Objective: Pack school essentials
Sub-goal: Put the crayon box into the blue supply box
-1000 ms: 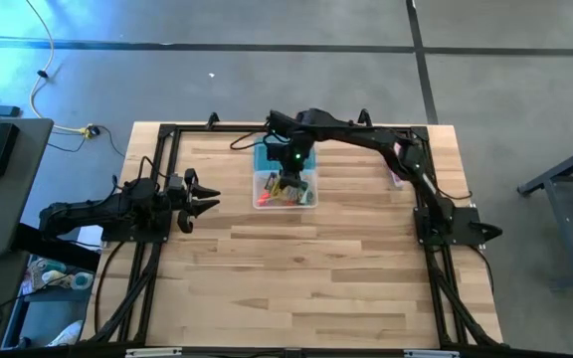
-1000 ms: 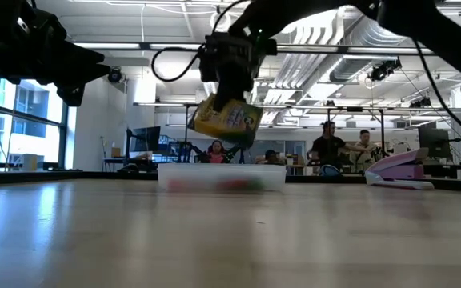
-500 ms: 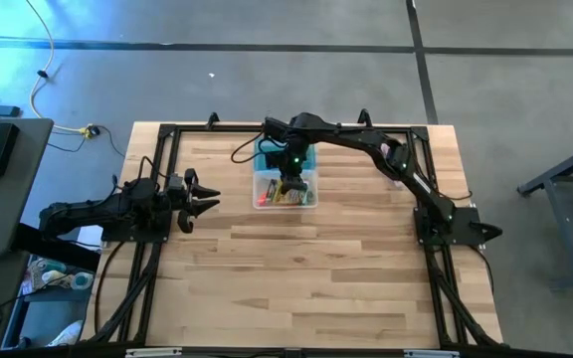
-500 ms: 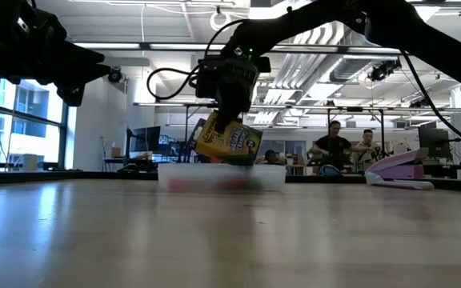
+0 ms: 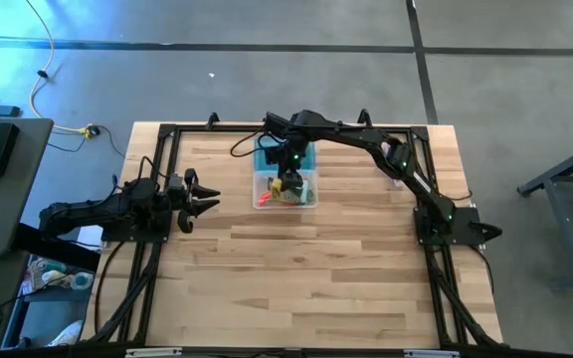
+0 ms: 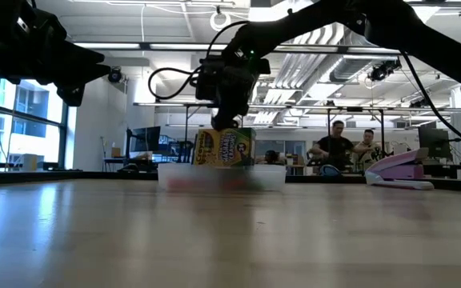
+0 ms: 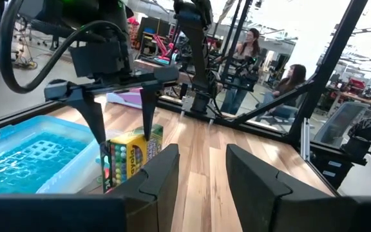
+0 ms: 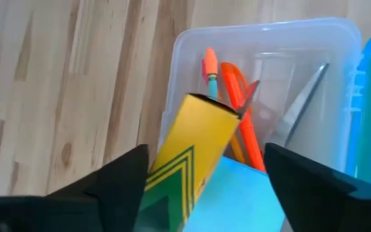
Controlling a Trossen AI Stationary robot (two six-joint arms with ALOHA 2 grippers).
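Note:
A yellow-green crayon box (image 6: pixel 224 148) stands upright in the clear container (image 6: pixel 272 178) at the table's far middle. My right gripper (image 6: pixel 227 122) hangs open just above it, its fingers (image 7: pixel 99 119) on either side of the box's top (image 7: pixel 129 143). In the right wrist view the box (image 8: pixel 195 138) sits between the spread fingers. Under it lie an orange-red pen (image 8: pixel 238 96), scissors (image 8: pixel 301 109) and a light-blue notepad (image 8: pixel 256 193). My left gripper (image 5: pixel 204 199) waits open at the table's left edge. My right gripper comes from above, pointing down, with its open fingers on either side of the crayon box's top end (image 7: pixel 129 143). I cannot tell whether either finger touches the box. The box stands on its lower end in the container.
A blue lid (image 5: pixel 265 155) lies against the container's far side. A pink bar-shaped item (image 6: pixel 398 170) rests near the table's right edge. Bare wood stretches across the table's near half. People sit in the room beyond the table.
My right gripper has come down over the container with the crayon box and then opened, letting it go. The box was hanging tilted below the fingers; it now stands upright in the container.

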